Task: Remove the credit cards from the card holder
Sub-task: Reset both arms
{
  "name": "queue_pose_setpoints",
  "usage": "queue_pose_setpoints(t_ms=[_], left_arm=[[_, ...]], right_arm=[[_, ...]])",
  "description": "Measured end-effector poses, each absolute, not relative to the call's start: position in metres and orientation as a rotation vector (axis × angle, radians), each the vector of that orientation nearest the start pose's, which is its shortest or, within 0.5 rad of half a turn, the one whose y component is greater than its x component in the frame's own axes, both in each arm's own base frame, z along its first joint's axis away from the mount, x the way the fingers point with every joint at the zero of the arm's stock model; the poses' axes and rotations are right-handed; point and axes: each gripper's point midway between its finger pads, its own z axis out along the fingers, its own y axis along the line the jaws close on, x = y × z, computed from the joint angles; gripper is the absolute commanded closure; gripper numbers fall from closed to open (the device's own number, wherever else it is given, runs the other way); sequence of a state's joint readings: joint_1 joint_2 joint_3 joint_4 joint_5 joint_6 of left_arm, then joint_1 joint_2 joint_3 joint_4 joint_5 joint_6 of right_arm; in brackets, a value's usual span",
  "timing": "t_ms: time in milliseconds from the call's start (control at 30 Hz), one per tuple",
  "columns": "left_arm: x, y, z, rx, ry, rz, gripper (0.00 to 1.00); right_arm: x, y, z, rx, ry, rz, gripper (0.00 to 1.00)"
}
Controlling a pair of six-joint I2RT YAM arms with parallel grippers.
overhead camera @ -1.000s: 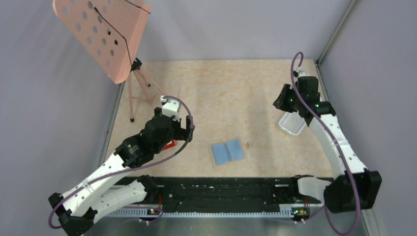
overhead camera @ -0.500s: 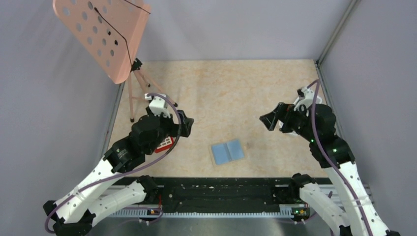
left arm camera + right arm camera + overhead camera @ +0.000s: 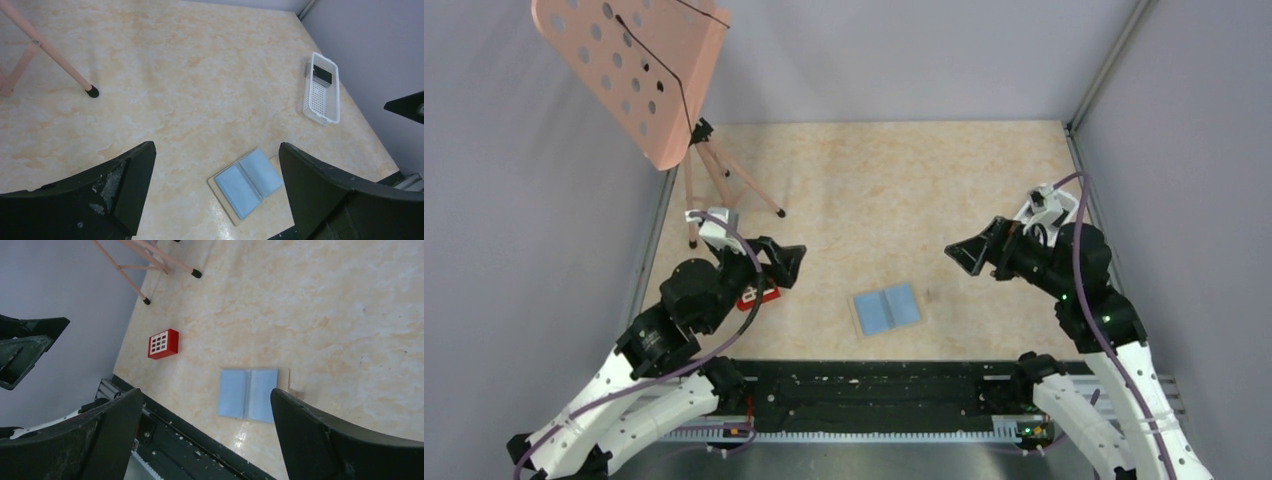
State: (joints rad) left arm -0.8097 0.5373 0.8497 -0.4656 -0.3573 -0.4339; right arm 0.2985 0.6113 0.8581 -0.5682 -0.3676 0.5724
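We see the card holder (image 3: pixel 887 309) showing two light blue panels edged in tan, on a table (image 3: pixel 894 190) of beige, stone-like marbling. The tray (image 3: pixel 320 102) is white and perforated, and holds what looks like a dark card (image 3: pixel 323 76), grey to black. The small block (image 3: pixel 163 344) is red with a white grid. The stand (image 3: pixel 659 125) is salmon pink, dotted with round holes.

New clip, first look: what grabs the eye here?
A light blue wallet lies open and flat near the front middle of the table, between the left end effector and the right end effector, both open and empty. A pink perforated stand looms over the far left corner. At the far right a white tray holds a dark card.
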Motion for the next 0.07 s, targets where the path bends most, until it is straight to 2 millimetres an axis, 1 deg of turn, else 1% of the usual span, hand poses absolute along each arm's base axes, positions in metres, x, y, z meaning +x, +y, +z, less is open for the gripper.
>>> queue_pose_setpoints(t_ms=[67], left_arm=[[0.2008,-0.1459,0.3056,0.057,1.754,-0.614,0.01]], right_arm=[[0.1985,0.1500,0.2754,0.015,1.986,0.937,0.01]])
